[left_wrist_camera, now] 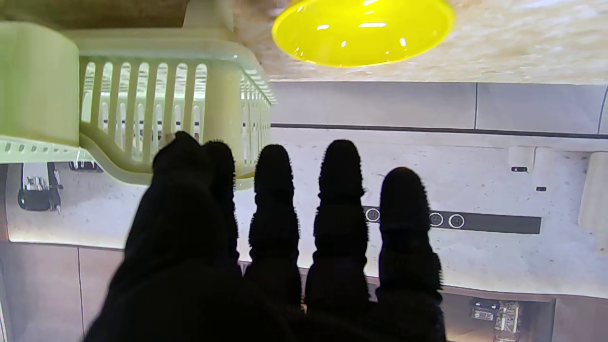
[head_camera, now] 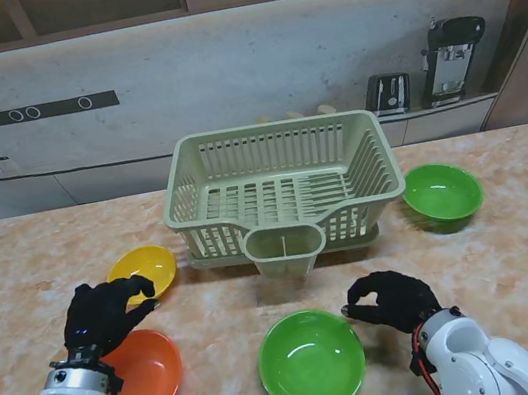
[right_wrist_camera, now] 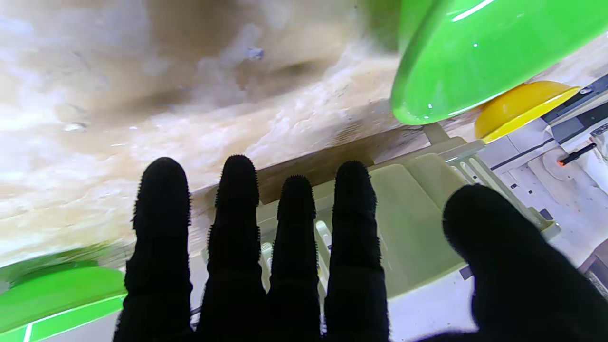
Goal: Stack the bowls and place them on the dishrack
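A pale green dishrack stands at the middle of the table with a cup holder on its near side. A yellow bowl sits left of it, and an orange bowl lies nearer to me on the left. A green bowl rests near the middle front; a second green bowl sits right of the rack. My left hand hovers between the yellow and orange bowls, fingers apart, holding nothing. My right hand is just right of the near green bowl, fingers curled, holding nothing. The yellow bowl and near green bowl show in the wrist views.
The table is a marbled beige slab. Behind it runs a counter with a toaster and a coffee machine at the back right.
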Robot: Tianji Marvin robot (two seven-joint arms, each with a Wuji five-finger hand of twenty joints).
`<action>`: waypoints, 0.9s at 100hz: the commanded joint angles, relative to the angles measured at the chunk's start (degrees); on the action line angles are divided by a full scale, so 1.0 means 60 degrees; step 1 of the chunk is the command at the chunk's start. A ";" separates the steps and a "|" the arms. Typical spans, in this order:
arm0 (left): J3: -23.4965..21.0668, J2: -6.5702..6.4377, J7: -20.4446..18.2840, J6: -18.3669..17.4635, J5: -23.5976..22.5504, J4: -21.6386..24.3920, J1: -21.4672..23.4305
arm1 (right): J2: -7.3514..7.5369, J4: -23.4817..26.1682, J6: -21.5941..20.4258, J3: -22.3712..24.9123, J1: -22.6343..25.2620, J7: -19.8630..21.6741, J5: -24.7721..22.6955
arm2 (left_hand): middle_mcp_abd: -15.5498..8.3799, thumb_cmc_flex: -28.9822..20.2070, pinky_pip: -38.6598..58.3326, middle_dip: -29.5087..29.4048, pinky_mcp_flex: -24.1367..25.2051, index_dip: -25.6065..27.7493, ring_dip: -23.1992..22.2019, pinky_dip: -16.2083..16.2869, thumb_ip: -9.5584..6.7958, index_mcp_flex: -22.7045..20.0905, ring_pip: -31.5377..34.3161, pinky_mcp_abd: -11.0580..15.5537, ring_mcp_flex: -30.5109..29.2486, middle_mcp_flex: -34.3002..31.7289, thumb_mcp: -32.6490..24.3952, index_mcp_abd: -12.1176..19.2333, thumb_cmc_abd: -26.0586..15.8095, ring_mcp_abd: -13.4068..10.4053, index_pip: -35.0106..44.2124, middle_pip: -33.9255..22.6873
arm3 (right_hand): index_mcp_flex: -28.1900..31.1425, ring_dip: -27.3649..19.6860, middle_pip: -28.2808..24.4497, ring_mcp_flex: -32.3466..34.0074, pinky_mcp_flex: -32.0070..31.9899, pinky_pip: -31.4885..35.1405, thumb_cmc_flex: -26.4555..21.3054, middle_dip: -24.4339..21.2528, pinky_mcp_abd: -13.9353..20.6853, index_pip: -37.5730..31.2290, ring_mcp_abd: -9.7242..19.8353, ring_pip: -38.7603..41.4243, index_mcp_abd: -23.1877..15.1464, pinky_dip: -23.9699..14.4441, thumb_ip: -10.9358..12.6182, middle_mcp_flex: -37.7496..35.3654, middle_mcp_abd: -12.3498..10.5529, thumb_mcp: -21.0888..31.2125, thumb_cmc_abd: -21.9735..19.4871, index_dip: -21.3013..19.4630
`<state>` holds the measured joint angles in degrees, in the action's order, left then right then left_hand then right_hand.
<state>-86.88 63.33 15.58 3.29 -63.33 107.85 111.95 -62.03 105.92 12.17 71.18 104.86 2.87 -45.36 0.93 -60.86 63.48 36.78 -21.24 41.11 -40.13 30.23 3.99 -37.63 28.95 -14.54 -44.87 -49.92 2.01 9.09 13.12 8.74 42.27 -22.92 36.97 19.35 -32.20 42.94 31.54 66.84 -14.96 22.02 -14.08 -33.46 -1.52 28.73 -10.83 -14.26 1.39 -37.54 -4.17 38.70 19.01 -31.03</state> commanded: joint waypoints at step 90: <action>-0.1480 -0.0144 -0.1307 0.0756 -0.0621 -0.0234 0.1607 | -0.0056 0.0565 0.0274 0.0871 0.1091 -0.0462 -0.0851 | 0.1648 0.3058 -0.3744 -0.3114 0.1207 -0.3358 0.2852 -0.1689 -0.0298 0.1930 -0.2809 0.1264 0.2798 0.3639 -0.0213 -0.3299 0.0263 0.0173 -0.5408 0.2763 | 0.0438 0.0070 0.0259 0.0067 -0.0287 -0.0109 -0.0276 0.0058 0.0214 -0.0450 0.0203 -0.0073 -0.0547 -0.0381 0.0177 -0.0491 -0.0401 -0.0166 -0.0074 0.0094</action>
<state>-95.41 62.53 9.40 7.01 -66.79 107.26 120.73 -62.09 108.97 13.65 76.59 110.82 -0.87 -50.32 9.16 -45.08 42.37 19.63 -15.23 22.36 -24.05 20.83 3.99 -28.31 13.11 -6.78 -30.12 -30.94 1.01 -8.49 13.94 8.54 12.23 -7.65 38.59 19.35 -31.26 43.45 30.39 66.74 -16.40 22.02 -13.35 -35.47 -1.39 28.73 -12.36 -15.59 1.44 -39.66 -4.87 37.61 19.01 -31.03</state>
